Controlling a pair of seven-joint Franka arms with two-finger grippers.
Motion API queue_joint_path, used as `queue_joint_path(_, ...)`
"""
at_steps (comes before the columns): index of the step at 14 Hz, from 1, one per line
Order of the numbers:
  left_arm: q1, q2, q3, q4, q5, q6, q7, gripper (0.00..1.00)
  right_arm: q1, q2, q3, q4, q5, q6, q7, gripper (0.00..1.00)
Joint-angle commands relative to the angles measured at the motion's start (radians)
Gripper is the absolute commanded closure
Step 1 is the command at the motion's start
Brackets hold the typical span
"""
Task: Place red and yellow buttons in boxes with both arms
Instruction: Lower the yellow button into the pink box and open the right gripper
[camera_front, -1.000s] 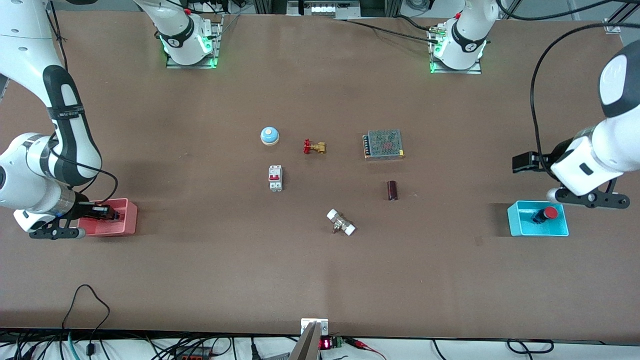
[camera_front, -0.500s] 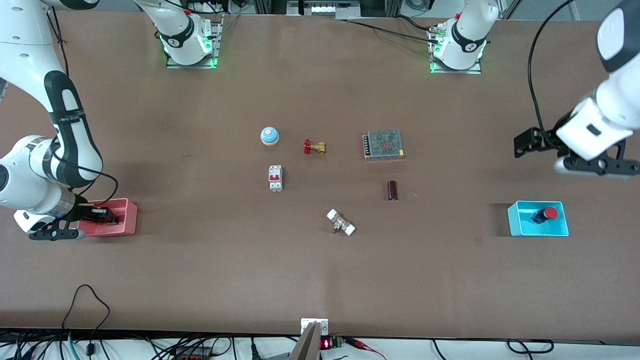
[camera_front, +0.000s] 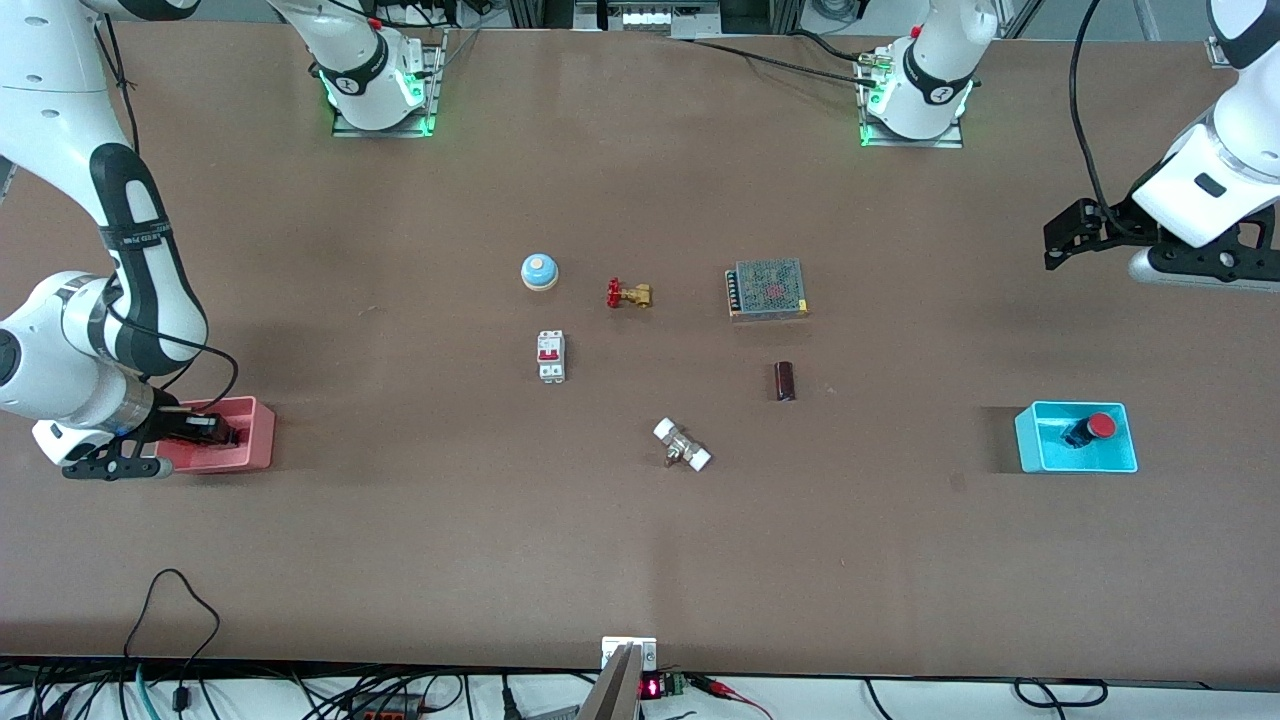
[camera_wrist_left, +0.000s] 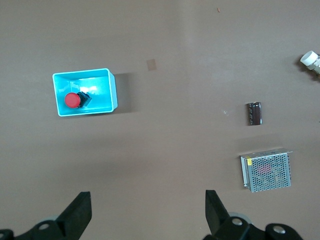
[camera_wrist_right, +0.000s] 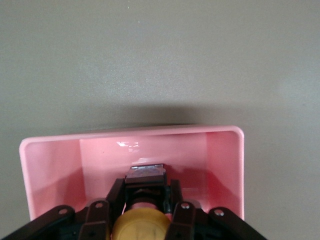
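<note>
The red button (camera_front: 1100, 425) lies in the cyan box (camera_front: 1030, 440) near the left arm's end of the table; both show in the left wrist view, button (camera_wrist_left: 72, 100) and box (camera_wrist_left: 112, 90). My left gripper (camera_front: 1200, 262) is open and empty, high above bare table, apart from the box (camera_wrist_left: 148, 200). My right gripper (camera_front: 215, 430) reaches down into the pink box (camera_front: 255, 440) at the right arm's end. In the right wrist view it (camera_wrist_right: 145, 187) is shut on the yellow button (camera_wrist_right: 141, 227), low inside the pink box (camera_wrist_right: 225, 165).
In the table's middle stand a blue dome bell (camera_front: 539, 271), a brass valve with red handle (camera_front: 628, 294), a mesh-covered power supply (camera_front: 768, 288), a white breaker (camera_front: 551, 355), a dark cylinder (camera_front: 785, 380) and a white-ended fitting (camera_front: 682, 444).
My left gripper has risen and drawn away from the cyan box toward the robots' bases, leaving the red button in it. The right gripper has stayed in the pink box.
</note>
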Motion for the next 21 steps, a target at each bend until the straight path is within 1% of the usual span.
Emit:
queue_joint_path(1, -0.006, 0.000, 0.008, 0.006, -0.002, -0.010, 0.022, 0.00, -0.002, 0.004, 0.005, -0.001, 0.024, 0.007, -0.014, 0.65)
queue_joint_path(2, -0.006, 0.000, 0.002, 0.008, -0.002, -0.010, 0.022, 0.00, -0.002, 0.004, 0.005, -0.001, 0.024, 0.007, -0.014, 0.61)
queue_joint_path(3, -0.006, 0.000, 0.000, 0.008, -0.002, -0.010, 0.022, 0.00, -0.002, 0.004, 0.005, -0.001, 0.024, 0.007, -0.014, 0.53)
queue_joint_path(5, -0.006, 0.000, -0.001, 0.009, -0.002, -0.009, 0.022, 0.00, -0.002, 0.004, 0.007, -0.001, 0.024, 0.007, -0.013, 0.34)
queue_joint_path(8, -0.006, 0.000, -0.001, 0.009, -0.002, -0.009, 0.023, 0.00, -0.001, 0.003, 0.009, -0.001, 0.024, 0.007, -0.013, 0.19)
queue_joint_path(10, -0.008, 0.000, -0.004, 0.009, -0.002, -0.009, 0.023, 0.00, -0.001, 0.001, 0.010, -0.001, 0.024, 0.007, -0.016, 0.16)
queue_joint_path(11, -0.008, 0.000, -0.005, 0.009, -0.002, -0.009, 0.023, 0.00, 0.001, -0.002, 0.010, -0.001, 0.024, 0.005, -0.017, 0.13)
queue_joint_path(13, -0.008, 0.000, -0.003, 0.009, -0.002, -0.010, 0.025, 0.00, 0.001, -0.031, 0.013, -0.001, 0.024, -0.009, -0.023, 0.02)
queue_joint_path(14, -0.008, -0.001, -0.003, 0.009, -0.002, -0.012, 0.025, 0.00, 0.004, -0.054, 0.013, -0.007, 0.024, -0.035, -0.023, 0.00)
queue_joint_path(16, -0.014, -0.003, -0.005, 0.012, -0.002, -0.012, 0.025, 0.00, 0.013, -0.112, 0.015, -0.009, 0.024, -0.114, -0.022, 0.00)
queue_joint_path(17, -0.019, -0.003, -0.008, 0.028, -0.002, -0.032, 0.022, 0.00, 0.024, -0.141, 0.016, -0.009, 0.024, -0.153, -0.020, 0.00)
queue_joint_path(18, -0.020, 0.002, -0.009, 0.037, -0.002, -0.051, 0.022, 0.00, 0.030, -0.175, 0.016, -0.009, 0.024, -0.197, -0.017, 0.00)
queue_joint_path(20, -0.020, 0.003, -0.012, 0.038, -0.002, -0.053, 0.022, 0.00, 0.036, -0.253, 0.039, -0.009, 0.022, -0.284, -0.013, 0.00)
queue_joint_path(21, -0.020, 0.003, -0.014, 0.038, -0.002, -0.056, 0.022, 0.00, 0.044, -0.299, 0.039, -0.009, 0.024, -0.336, -0.003, 0.00)
